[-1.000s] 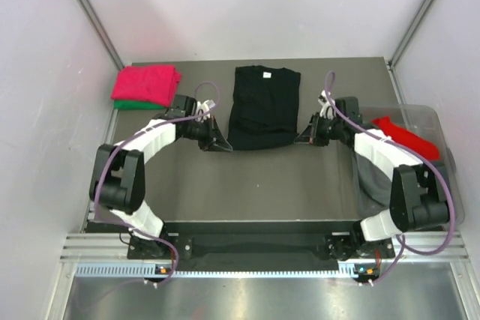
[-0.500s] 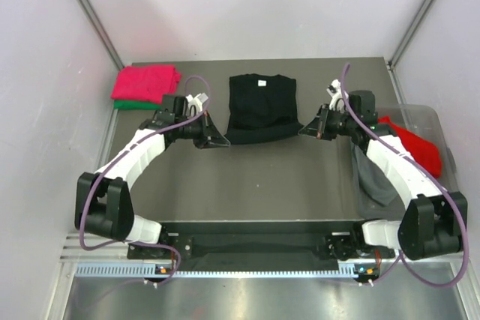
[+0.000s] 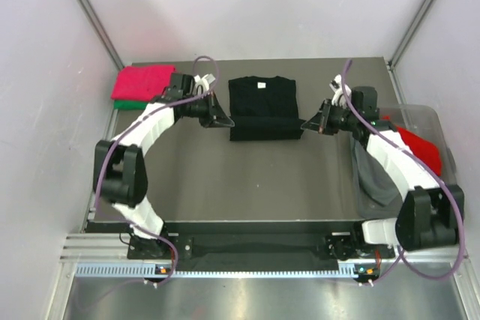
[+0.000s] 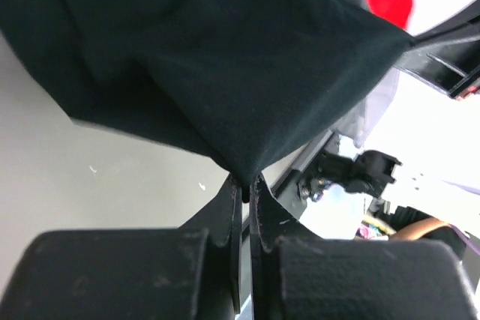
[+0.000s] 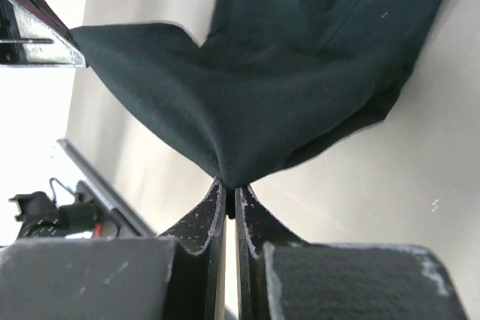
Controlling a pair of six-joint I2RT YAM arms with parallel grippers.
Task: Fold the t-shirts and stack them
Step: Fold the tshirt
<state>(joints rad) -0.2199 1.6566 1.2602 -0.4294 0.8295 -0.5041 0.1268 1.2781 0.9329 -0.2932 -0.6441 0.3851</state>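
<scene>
Left fingers [image 4: 223,219] and right fingers [image 5: 214,211] each clench a black t-shirt [image 3: 261,103] corner, seemingly lifted.

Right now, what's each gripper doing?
Left gripper: shut on a corner of the black t-shirt.
Right gripper: shut on its other corner.

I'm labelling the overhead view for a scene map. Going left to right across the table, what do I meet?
Pink-red t-shirt → left gripper → black t-shirt → right gripper → red t-shirt.
</scene>
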